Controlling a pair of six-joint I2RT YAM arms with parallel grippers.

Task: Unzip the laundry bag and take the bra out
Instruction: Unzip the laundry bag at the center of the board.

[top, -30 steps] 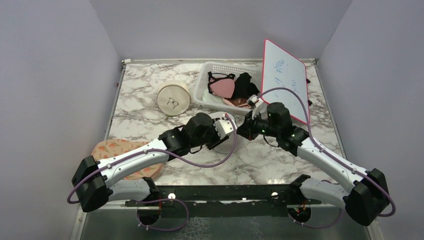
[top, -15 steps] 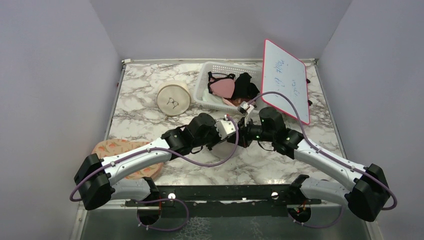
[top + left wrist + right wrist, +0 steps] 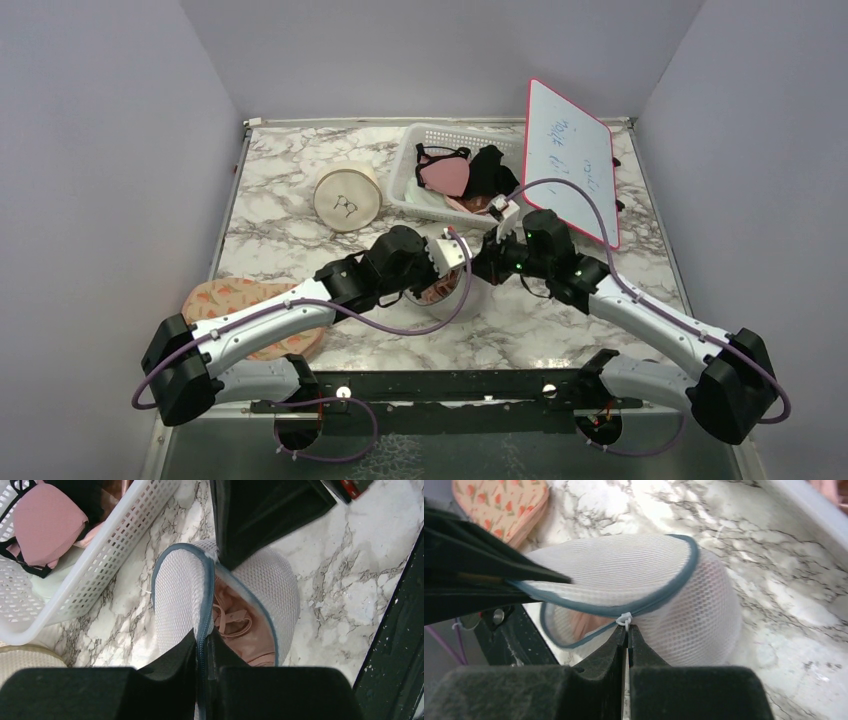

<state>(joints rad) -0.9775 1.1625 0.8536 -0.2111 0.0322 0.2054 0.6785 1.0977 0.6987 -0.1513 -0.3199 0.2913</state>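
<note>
On the marble table [image 3: 560,320], just in front of the white basket [image 3: 115,555], the laundry bag [image 3: 634,575] sits between the two arms with its flat top lifted like a lid and the zip open partway round; through that gap the pink bra [image 3: 240,630] shows inside, not yet out. The left fingers [image 3: 175,657] are pressed together on the grey-blue zip ring [image 3: 664,597], I'd say to steady the rim; the right fingers [image 3: 609,650] pinch the little white zip pull [image 3: 625,618], presumably to drag it further round.

basket [image 3: 100,565] just beside laundry bag [image 3: 175,595], left pincer [image 3: 204,642], right pincer [image 3: 628,630] crowding its rim, open tabletop [image 3: 345,580] opposite
</note>
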